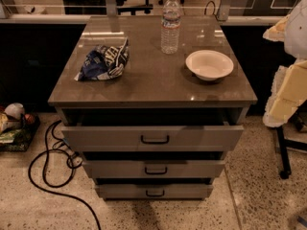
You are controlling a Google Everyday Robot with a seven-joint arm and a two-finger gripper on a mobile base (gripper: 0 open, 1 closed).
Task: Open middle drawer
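Middle drawer [192, 169], second of three under the worktop [153, 78] front edge, lies down and left of my gripper [287, 96], which hangs off the worktop's right edge. It is released, not clenched. The drawer front faces outward, long axis left-right, black handle [156, 170] centred; I'd pull straight out.

1. Dim, warm brownish light throughout; the speckled floor is the brightest broad surface.
2. Overhead light leaves pale streaks of glare on the far part of the desk, around the water bottle [170, 25].
3. Black shadow fills the gaps under the desk top, including above the middle drawer [153, 168], and the band behind the desk.
4. The tool [287, 92], right of the desk, shows pale cream and blocky.
5. Fine detail is soft everywhere.
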